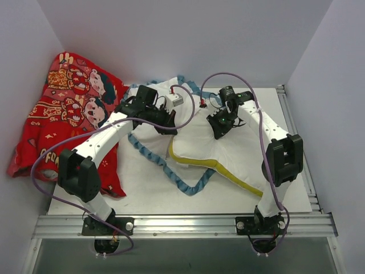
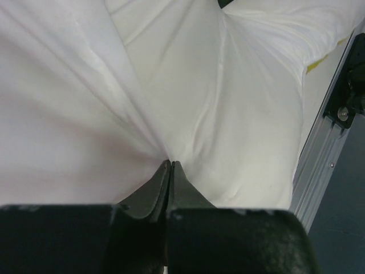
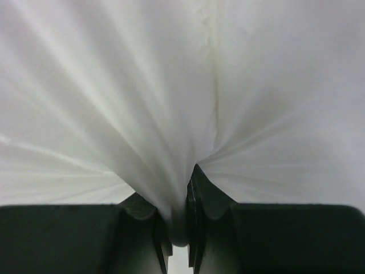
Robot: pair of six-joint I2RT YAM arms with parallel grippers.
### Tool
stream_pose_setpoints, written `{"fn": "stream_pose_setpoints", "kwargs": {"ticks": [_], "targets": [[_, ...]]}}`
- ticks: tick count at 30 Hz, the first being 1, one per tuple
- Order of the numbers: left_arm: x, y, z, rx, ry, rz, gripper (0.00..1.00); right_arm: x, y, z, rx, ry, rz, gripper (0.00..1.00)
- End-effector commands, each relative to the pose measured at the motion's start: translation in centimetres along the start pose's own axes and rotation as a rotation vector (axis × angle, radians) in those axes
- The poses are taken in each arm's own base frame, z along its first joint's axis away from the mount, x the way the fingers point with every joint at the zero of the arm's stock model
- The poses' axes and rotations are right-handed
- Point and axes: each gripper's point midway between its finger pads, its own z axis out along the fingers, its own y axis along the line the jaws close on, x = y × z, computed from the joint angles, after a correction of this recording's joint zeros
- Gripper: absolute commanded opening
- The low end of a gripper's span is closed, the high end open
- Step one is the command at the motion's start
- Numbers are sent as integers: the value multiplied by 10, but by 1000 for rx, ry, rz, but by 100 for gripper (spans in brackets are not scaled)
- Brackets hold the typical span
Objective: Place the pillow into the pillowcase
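White bench [image 1: 142, 197], boxed in by pale walls at left, back and right; metal rail [image 1: 182, 220] along the near edge.

Far left: red cloth [image 1: 63, 114] with cartoon figures is heaped against the left wall. White lettering is noted near its lower edge, too small to read.

Left gripper [image 1: 167, 127] is closed tip to tip, with white pillowcase [image 1: 149, 137] fabric pinched. The pillowcase is spread mid-bench, white side up, with blue frilled trim along its edge.

The pillow [image 1: 228, 160], with yellow piping, lies right of centre, overlapping the pillowcase.

Right gripper [image 1: 219, 130] is clamped on a bunched fold of the pillow's white fabric.

Bare bench is seen between the trim and the near rail. Only a narrow strip is left right of the pillow.
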Motion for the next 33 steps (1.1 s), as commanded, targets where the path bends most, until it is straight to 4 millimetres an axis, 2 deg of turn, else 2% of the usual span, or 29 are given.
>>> {"fn": "stream_pose_setpoints", "kwargs": {"ticks": [1, 2, 3, 6, 8, 11, 16, 19, 22, 25, 27, 28, 31, 32, 33], "targets": [[-10, -10, -17, 54, -45, 1, 0, -6, -16, 6, 115, -26, 136, 0], [-12, -7, -17, 57, -51, -4, 0, 4, -26, 17, 178, 19, 168, 0], [-13, -3, -17, 58, -54, -15, 0, 4, -27, 24, 197, 26, 186, 0], [-16, 4, -21, 51, -63, -17, 0, -1, -48, 35, 289, 18, 348, 0], [-8, 5, -21, 49, -43, -24, 0, -12, -53, 37, 300, -13, 456, 0], [-1, -2, -20, 82, -27, -23, 0, -25, -58, 33, 349, -51, 552, 0], [4, -12, -21, 130, -28, -14, 0, -52, -63, 3, 418, -171, 776, 0], [1, -18, -22, 142, -32, -33, 0, -63, -63, -2, 439, -210, 869, 0], [-13, -25, -26, 160, -55, -38, 0, -67, -65, 18, 473, -219, 934, 0], [-23, -29, -24, 167, -61, -48, 0, -65, -74, 55, 508, -206, 1004, 0], [-25, -29, -19, 186, -52, -94, 0, -69, -81, 62, 642, -209, 917, 0], [-26, -29, -18, 190, -52, -104, 0, -64, -85, 74, 659, -186, 909, 0], [-32, -31, -17, 195, -57, -103, 0, -64, -101, 83, 614, -191, 1002, 0], [-32, -30, -17, 187, -57, -97, 0, -71, -106, 79, 615, -216, 1010, 0], [-31, -29, -17, 184, -54, -99, 0, -79, -105, 81, 506, -237, 1046, 0]]}}
